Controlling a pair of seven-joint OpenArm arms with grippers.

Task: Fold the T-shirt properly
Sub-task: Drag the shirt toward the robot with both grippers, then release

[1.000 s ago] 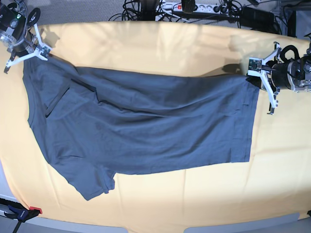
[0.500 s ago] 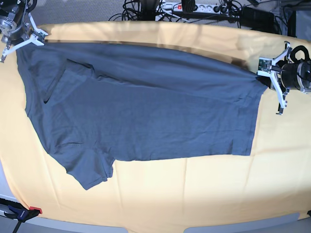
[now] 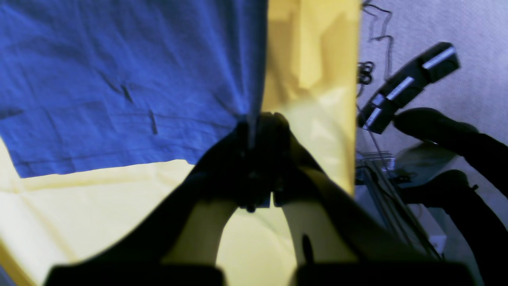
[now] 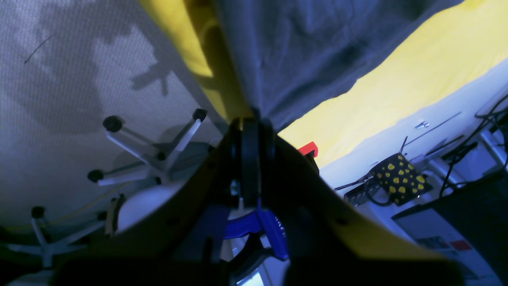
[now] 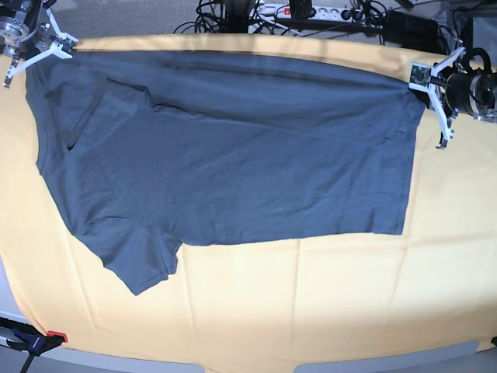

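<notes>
slate-grey t-shirt (image 5: 225,155) lies spread on the yellow cloth (image 5: 311,303); left gripper (image 3: 258,119) pinches its 2 o'clock corner, right gripper (image 4: 254,115) its 10 o'clock corner. only the right wrist view shows chair legs (image 4: 151,139).

The worktop (image 5: 311,311) wears a yellow-orange cloth (image 5: 233,326). Spread across its far half lies the T-shirt (image 5: 233,155), one sleeve reaching near-left. A clamp (image 5: 35,339) sits at the near-left corner.

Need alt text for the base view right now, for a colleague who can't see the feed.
A slate-grey T-shirt lies spread across a yellow-orange table cloth, its far edge pulled taut between two shut end effectors: the right end effector at the top-left corner, the left end effector at the top-right.
</notes>
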